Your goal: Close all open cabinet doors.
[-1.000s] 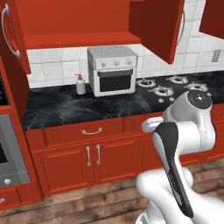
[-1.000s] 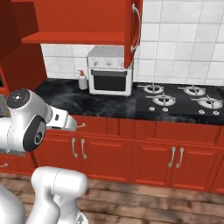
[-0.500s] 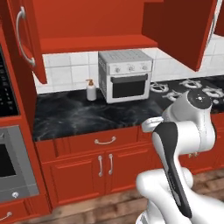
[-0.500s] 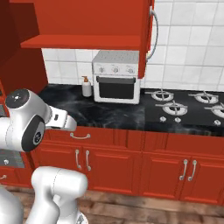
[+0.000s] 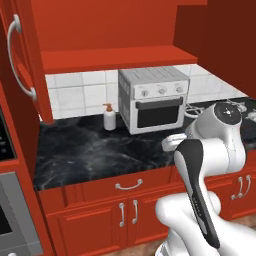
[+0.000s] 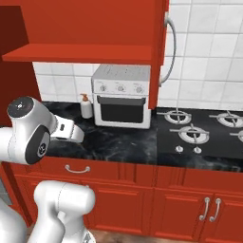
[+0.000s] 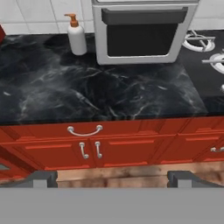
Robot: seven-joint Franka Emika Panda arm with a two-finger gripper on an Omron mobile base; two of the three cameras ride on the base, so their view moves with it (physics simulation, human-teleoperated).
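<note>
Two cabinet doors of the red wall cabinet above the counter stand open. The left door (image 5: 27,60) swings out toward me, its curved silver handle (image 5: 16,57) facing forward. The right door (image 5: 225,42) juts out at the upper right; from the other side I see it edge-on (image 6: 159,52) with its handle (image 6: 171,50). Between them lies the bare red shelf (image 5: 120,57). My gripper (image 7: 113,179) is open, holding nothing. It hangs in front of the lower cabinets, well below both doors, looking over the counter.
A silver toaster oven (image 5: 155,100) and a soap dispenser (image 5: 109,117) stand on the black marble counter (image 5: 90,150). A gas hob (image 6: 199,133) lies to the right. Red drawers and lower doors (image 7: 89,148) run below. A built-in oven (image 5: 12,215) sits far left.
The whole picture has shifted: the base has driven left and closer to the counter, so the oven and open cabinet now sit larger and more central. The gripper stays open.
</note>
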